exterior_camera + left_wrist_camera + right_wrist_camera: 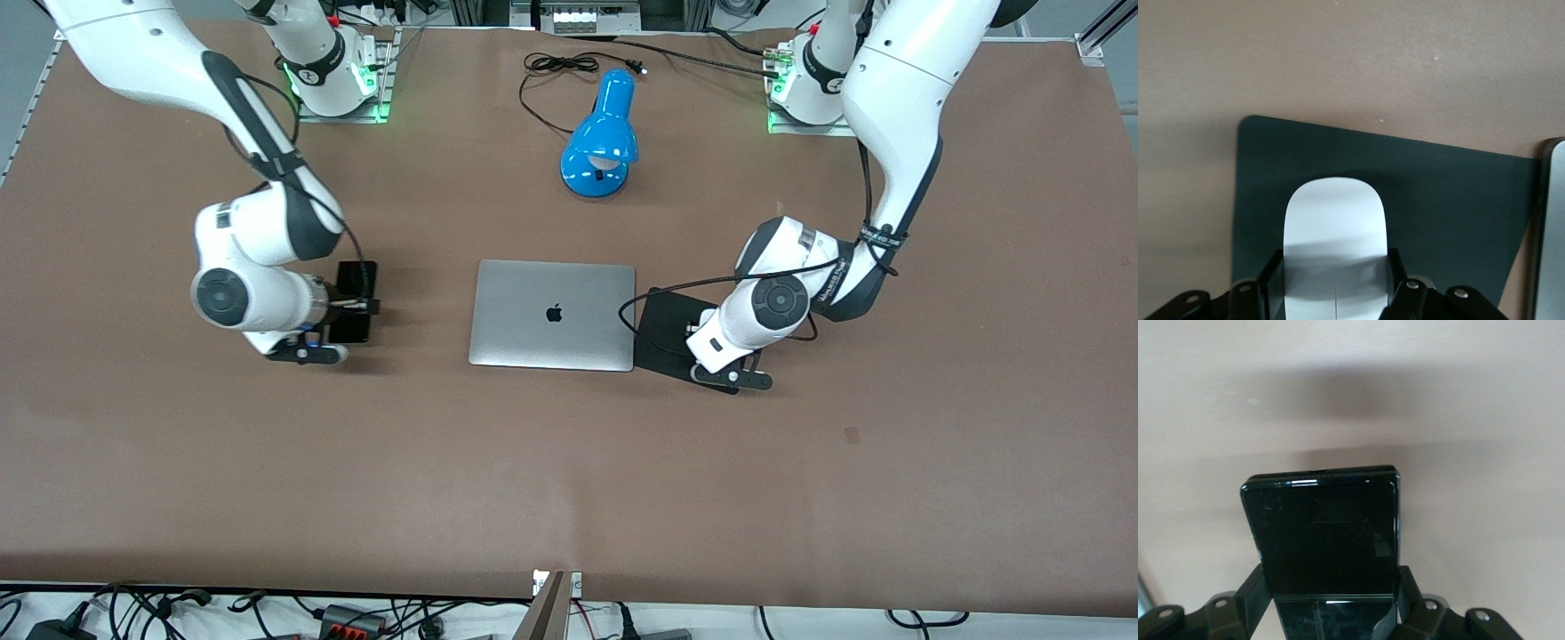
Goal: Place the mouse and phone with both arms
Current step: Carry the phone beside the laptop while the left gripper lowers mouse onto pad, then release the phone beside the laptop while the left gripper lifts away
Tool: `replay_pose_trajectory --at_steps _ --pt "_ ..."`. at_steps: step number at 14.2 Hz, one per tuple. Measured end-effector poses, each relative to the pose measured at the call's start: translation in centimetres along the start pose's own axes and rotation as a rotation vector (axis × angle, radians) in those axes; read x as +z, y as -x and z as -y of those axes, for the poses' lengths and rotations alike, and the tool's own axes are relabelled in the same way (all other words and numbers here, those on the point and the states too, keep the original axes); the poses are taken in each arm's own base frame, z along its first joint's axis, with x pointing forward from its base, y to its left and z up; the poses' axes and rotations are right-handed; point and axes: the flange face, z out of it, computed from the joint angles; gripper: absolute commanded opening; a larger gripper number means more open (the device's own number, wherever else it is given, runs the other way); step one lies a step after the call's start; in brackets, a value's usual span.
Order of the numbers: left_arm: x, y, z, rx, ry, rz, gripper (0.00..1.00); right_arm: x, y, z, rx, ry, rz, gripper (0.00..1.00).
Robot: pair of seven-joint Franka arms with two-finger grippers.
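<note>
In the left wrist view the white mouse [1335, 220] lies between the jaws of my left gripper [1335, 267], which is shut on its sides over the black mouse pad [1451, 193]. I cannot tell whether the mouse touches the pad. In the front view the left gripper [711, 345] is over the mouse pad [662, 324] and its hand hides the mouse. My right gripper [1331, 583] is shut on the black phone [1325, 527], gripped by its long edges. In the front view the right gripper [347, 307] holds the phone [358, 280] low over bare table, toward the right arm's end from the laptop.
A closed silver laptop [553, 313] lies mid-table, its edge beside the mouse pad, also in the left wrist view [1551, 233]. A blue desk lamp [600, 142] with a black cord [560, 64] lies farther from the front camera than the laptop.
</note>
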Motion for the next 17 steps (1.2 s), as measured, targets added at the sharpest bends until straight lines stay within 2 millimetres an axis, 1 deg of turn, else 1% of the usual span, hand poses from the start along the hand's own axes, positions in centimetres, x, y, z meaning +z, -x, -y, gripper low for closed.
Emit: replay_pose_trajectory --at_steps 2,6,7,9,10,12,14,17 --pt "0.4 0.2 -0.8 -0.011 0.001 -0.001 0.54 1.1 0.5 2.3 0.037 0.003 -0.001 0.21" --pt "1.2 0.4 -1.0 -0.014 -0.001 0.01 0.56 2.6 0.9 5.4 0.135 -0.006 -0.025 0.21" --pt "1.4 0.4 -1.0 -0.018 -0.001 0.012 0.61 3.2 1.1 6.1 0.152 -0.007 -0.025 0.21" --pt "1.5 0.4 -1.1 -0.035 -0.001 0.013 0.83 4.3 1.5 7.3 0.151 -0.002 -0.017 0.21" --pt "1.6 0.4 -1.1 -0.039 -0.001 0.014 1.0 4.7 1.6 7.8 0.145 -0.002 -0.016 0.21" --pt "1.8 0.4 -1.0 -0.043 -0.002 0.017 1.0 5.3 1.6 8.3 0.138 -0.006 -0.02 0.21" --pt "1.8 0.3 -0.9 -0.047 -0.002 0.017 1.0 5.6 1.2 8.4 0.14 -0.011 -0.02 0.21" --pt "1.2 0.0 -0.5 -0.056 -0.007 0.024 1.0 5.7 0.6 8.6 0.14 -0.019 -0.023 0.21"
